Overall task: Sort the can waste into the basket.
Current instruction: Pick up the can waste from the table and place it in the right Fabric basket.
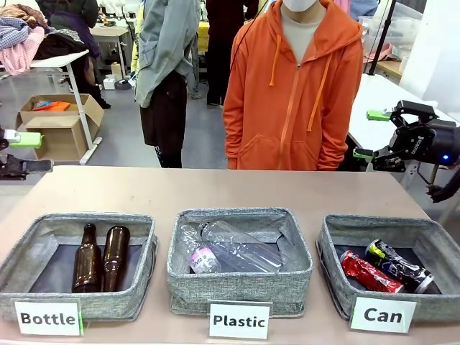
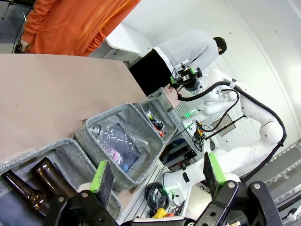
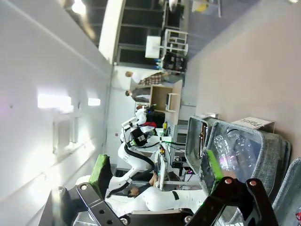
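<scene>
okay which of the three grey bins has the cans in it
The bin on the robot's right, fronted by the "Can" card. It holds a crushed red can and a black can; the others hold bottles.

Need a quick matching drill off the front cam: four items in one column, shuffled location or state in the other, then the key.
Column 1
1. brown glass bottles
2. clear plastic bottles
3. red crushed can
4. right gripper

Column 2
A. in the middle bin, behind the "Plastic" card
B. open, empty, raised beyond the table's right side
C. in the left bin, behind the "Bottle" card
D. in the basket behind the "Can" card, beside the black can

Pairs: 1-C, 2-A, 3-D, 4-B
</scene>
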Tool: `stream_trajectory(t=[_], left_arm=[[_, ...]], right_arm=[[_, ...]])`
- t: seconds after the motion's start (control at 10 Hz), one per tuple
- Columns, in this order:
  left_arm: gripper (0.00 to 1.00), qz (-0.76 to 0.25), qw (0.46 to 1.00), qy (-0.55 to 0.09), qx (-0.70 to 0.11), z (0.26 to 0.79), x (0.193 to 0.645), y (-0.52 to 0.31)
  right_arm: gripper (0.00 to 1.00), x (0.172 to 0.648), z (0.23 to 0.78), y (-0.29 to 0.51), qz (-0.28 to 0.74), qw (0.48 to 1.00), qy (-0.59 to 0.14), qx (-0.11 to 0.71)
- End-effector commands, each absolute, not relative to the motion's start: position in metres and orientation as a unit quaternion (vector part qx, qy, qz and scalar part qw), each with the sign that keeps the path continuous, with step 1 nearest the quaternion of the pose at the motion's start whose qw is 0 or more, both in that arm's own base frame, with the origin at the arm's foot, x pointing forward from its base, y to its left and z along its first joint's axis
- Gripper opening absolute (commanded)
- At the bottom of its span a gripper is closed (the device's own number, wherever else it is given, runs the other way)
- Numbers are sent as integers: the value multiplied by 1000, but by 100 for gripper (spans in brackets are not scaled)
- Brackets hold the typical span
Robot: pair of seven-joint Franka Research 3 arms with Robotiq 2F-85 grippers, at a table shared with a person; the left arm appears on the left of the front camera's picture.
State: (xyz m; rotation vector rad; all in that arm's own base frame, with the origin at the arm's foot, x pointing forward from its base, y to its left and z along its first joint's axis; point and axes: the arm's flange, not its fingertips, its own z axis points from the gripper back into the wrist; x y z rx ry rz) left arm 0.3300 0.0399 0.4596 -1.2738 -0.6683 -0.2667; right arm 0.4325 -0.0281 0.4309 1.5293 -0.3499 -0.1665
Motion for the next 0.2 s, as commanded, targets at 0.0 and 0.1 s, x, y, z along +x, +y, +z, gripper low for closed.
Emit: stream_trajectory(t=[0.0, 0.1], left_arm=[[100, -116, 742, -304, -586, 461, 326, 39], [100, -116, 742, -304, -586, 461, 326, 39]], right_arm=[[100, 431, 432, -26, -74, 697, -166, 693], [100, 431, 432, -26, -74, 697, -166, 693]])
